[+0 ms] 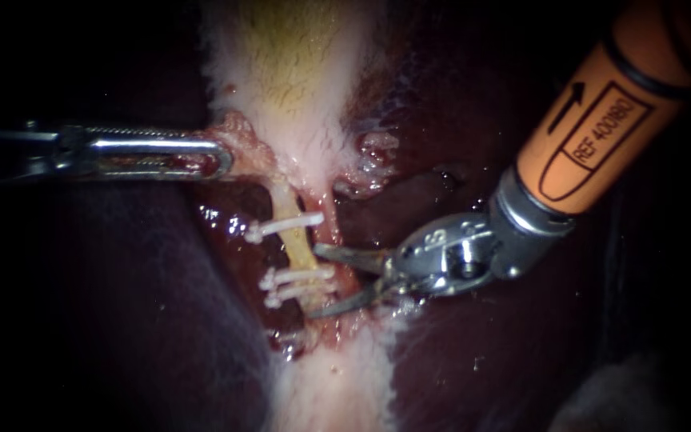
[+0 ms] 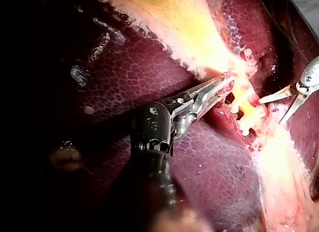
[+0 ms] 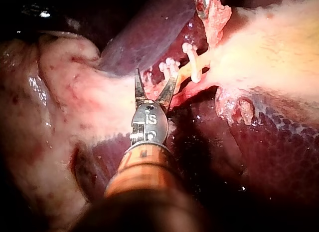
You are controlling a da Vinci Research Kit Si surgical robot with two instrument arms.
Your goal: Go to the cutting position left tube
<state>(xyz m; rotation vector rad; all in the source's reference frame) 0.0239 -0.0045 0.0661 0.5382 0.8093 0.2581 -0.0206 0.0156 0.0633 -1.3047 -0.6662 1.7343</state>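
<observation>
A pale yellow tube (image 1: pixel 299 240) runs down from the gallbladder's neck. It carries one white clip (image 1: pixel 285 226) high up and two more clips (image 1: pixel 297 284) lower down. My left instrument (image 1: pixel 219 157) comes in level from the left, its jaws shut on tissue at the gallbladder's neck, beside the tube's top. My right instrument (image 1: pixel 317 282) has an orange shaft and two thin blades standing open. Its upper blade tip lies at the tube between the upper clip and the lower pair; its lower tip lies below the lower pair. In the right wrist view the open blades (image 3: pixel 155 77) point at the clipped tube (image 3: pixel 183 72).
Dark red liver (image 1: pixel 121 312) lies on both sides of the tube. The pale gallbladder (image 1: pixel 289 64) fills the upper middle, and a whitish band of tissue (image 1: pixel 337 384) continues below the clips. Raw, wet tissue (image 1: pixel 373 152) sits right of the neck.
</observation>
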